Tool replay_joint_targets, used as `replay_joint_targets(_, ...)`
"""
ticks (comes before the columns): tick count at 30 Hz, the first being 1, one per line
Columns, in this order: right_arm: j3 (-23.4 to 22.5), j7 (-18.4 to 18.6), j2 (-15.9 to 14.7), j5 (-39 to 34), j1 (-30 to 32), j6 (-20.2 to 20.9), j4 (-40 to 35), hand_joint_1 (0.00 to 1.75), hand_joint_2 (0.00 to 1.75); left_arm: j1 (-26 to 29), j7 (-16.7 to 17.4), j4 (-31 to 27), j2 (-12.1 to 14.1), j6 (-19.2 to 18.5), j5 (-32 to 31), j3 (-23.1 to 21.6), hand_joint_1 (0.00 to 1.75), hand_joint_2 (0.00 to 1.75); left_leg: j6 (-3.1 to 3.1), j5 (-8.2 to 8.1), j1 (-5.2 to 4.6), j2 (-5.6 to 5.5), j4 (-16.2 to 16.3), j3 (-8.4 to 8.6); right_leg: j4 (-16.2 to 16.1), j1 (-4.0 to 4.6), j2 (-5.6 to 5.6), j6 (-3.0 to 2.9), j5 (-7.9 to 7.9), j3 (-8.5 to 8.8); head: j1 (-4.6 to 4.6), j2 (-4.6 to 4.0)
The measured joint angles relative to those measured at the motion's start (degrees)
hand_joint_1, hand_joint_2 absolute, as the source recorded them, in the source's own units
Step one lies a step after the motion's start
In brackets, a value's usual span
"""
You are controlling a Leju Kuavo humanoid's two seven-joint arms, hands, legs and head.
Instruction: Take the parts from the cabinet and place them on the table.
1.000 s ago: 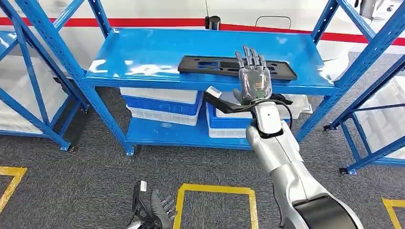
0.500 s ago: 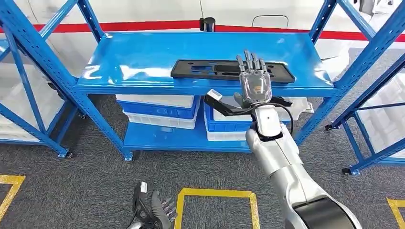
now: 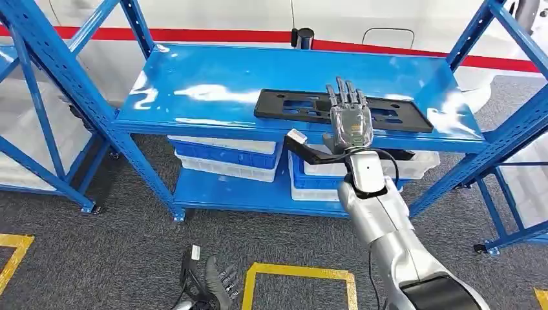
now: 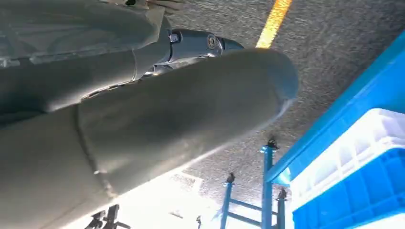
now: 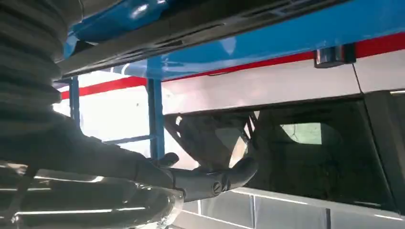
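Black flat slotted plastic part [image 3: 342, 111]: on blue steel shelf [image 3: 194, 90], front edge. My right robot hand [image 3: 349, 121] fingers spread, holding nothing, beside it; I'd slide fingers underneath squarely before closing.

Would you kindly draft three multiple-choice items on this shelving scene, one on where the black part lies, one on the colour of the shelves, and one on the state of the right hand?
1. Where is the black part?
A. on the floor
B. on the upper shelf
C. in a crate

2. What colour is the shelving unit?
A. blue
B. green
C. grey

3. How is the right hand?
A. closed in a fist
B. carrying a crate
C. fingers extended at the part, holding nothing

Answers:
1 B, the part lies flat on the upper shelf.
2 A, boards and posts are blue.
3 C, the head view shows straight fingers at the part's front edge.
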Motion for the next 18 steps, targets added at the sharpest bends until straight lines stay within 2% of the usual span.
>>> replay_joint_targets(1, 0.0, 0.0, -0.2, 0.0, 0.1, 0.0, 0.0, 0.00, 1.75, 0.0, 0.0, 0.0, 0.0, 0.0, 0.0, 0.0, 0.00, 0.00, -0.21, -0.41, -0.10, -0.04, 0.0, 0.13, -3.2, 0.19, -0.06, -0.63, 2.18, 0.52, 0.04, 0.00)
replay_joint_targets(2, 0.0, 0.0, -0.2, 0.0, 0.2, 0.0, 0.1, 0.00, 1.75, 0.0, 0.0, 0.2, 0.0, 0.0, 0.0, 0.0, 0.00, 0.00, -0.56, -0.78, -0.47, -0.19, 0.3, 0.15, -3.7, 0.45, -0.11, -1.10, 2.08, 1.43, -0.09, 0.00)
replay_joint_targets(5, 0.1, -0.1, -0.1, 0.0, -0.2, 0.0, 0.0, 0.00, 1.75, -0.1, 0.0, 0.2, 0.0, 0.0, 0.0, -0.1, 0.00, 0.00, -1.32, -1.36, -0.28, -0.13, 0.2, 0.35, -3.6, 0.32, 0.01, -2.21, 1.45, 1.38, -0.11, 0.00)
replay_joint_targets(6, 0.1, -0.1, 0.0, 0.0, -0.4, 0.0, 0.0, 0.00, 1.75, -0.2, 0.0, 0.2, 0.0, 0.0, 0.0, 0.0, 0.00, 0.00, -1.73, -2.09, -0.23, 0.03, 0.6, -0.19, -4.1, -0.67, 0.04, -2.88, 1.44, 2.05, -0.11, 0.00)
replay_joint_targets(7, 0.0, -0.1, 0.1, 0.0, -0.6, 0.0, -0.2, 0.00, 1.75, -0.3, -0.1, 0.2, -0.1, 0.0, 0.0, -0.1, 0.00, 0.00, -2.39, -2.94, -0.24, 0.63, 2.2, -0.65, -4.3, -0.53, 0.17, -3.40, 1.09, 2.57, -0.21, 0.00)
replay_joint_targets(8, 0.0, -0.1, 0.1, 0.0, -0.5, 0.0, -0.1, 0.00, 1.75, -0.3, -0.1, 0.2, -0.1, 0.1, 0.0, -0.1, 0.00, 0.00, -2.94, -4.45, 0.12, 0.94, 5.4, -1.84, -4.3, -0.64, 0.13, -3.90, 0.74, 3.15, -0.50, 0.00)
replay_joint_targets(9, 0.0, -0.2, 0.2, 0.0, -0.3, 0.0, 0.0, 0.00, 1.75, -0.2, -0.1, 0.3, 0.0, 0.3, 0.0, -0.1, 0.00, 0.00, -3.50, -6.57, 0.57, 1.27, 10.4, -4.18, -4.3, -0.64, 0.12, -4.44, 0.30, 3.85, -0.39, 0.00)
replay_joint_targets(10, 0.0, -0.2, 0.1, 0.0, 0.1, 0.0, 0.2, 0.00, 1.75, -0.1, -0.1, 0.4, 0.0, 0.5, 0.1, 0.0, 0.00, 0.00, -3.93, -7.60, 0.98, 1.43, 14.7, -6.62, -4.3, -0.66, 0.13, -4.38, -0.19, 4.44, -0.46, 0.00)
replay_joint_targets(11, 0.0, -0.2, 0.1, 0.0, 0.4, 0.0, 0.4, 0.00, 1.75, -0.1, -0.1, 0.5, 0.0, 0.6, 0.2, 0.0, 0.00, 0.00, -4.19, -7.90, 1.37, 1.56, 18.0, -8.90, -4.3, -0.73, 0.13, -4.31, -0.66, 5.06, -0.44, 0.00)
replay_joint_targets(12, 0.0, -0.3, 0.2, 0.0, 0.6, -0.1, 0.5, 0.00, 1.75, -0.1, -0.1, 0.6, 0.0, 0.7, 0.2, 0.0, 0.00, 0.00, -4.36, -6.58, 1.68, 1.57, 18.4, -10.08, -4.2, -0.85, 0.17, -4.12, -1.09, 5.73, -0.42, 0.00)
replay_joint_targets(13, 0.0, -0.3, 0.3, 0.0, 0.5, -0.2, 0.6, 0.00, 1.75, -0.1, -0.1, 0.6, 0.0, 1.0, 0.4, 0.0, 0.00, 0.00, -4.47, -3.66, 1.88, 1.57, 16.3, -9.96, -4.2, -1.01, 0.30, -3.90, -1.67, 6.48, -0.42, 0.00)
replay_joint_targets(15, 0.1, -0.3, 0.7, 0.0, -0.1, -0.3, 0.7, 0.00, 1.75, -0.2, 0.0, 0.6, 0.0, 1.4, 0.5, 0.0, 0.00, 0.00, -4.40, 4.37, 2.13, 1.67, 6.5, -7.30, -4.2, -1.32, 0.58, -3.30, -2.98, 8.19, -0.41, 0.00)
replay_joint_targets(16, 0.1, -0.3, 0.9, 0.0, -0.3, -0.6, 0.9, 0.00, 1.75, -0.2, 0.0, 0.6, 0.0, 1.7, 0.5, 0.0, 0.00, 0.00, -4.24, 5.42, 2.09, 1.68, 3.7, -6.17, -4.3, -1.39, 0.59, -2.89, -3.65, 8.98, -0.31, 0.00)
replay_joint_targets(17, 0.1, -0.3, 0.9, 0.0, -0.7, -1.0, 1.0, 0.00, 1.75, -0.2, 0.0, 0.8, -0.1, 1.7, 0.5, 0.0, 0.00, 0.00, -4.05, 5.12, 1.40, 1.53, 4.1, -5.36, -4.5, -0.51, 0.68, -2.46, -3.83, 8.75, -0.50, 0.00)
replay_joint_targets(18, 0.1, -0.3, 1.1, 0.0, -0.8, -1.0, 1.1, 0.00, 1.75, -0.2, 0.0, 0.8, -0.1, 1.8, 0.5, 0.0, 0.00, 0.00, -3.71, 4.87, 1.38, 1.48, 3.6, -5.06, -4.5, -0.44, 0.65, -2.16, -4.01, 9.04, -0.41, 0.00)
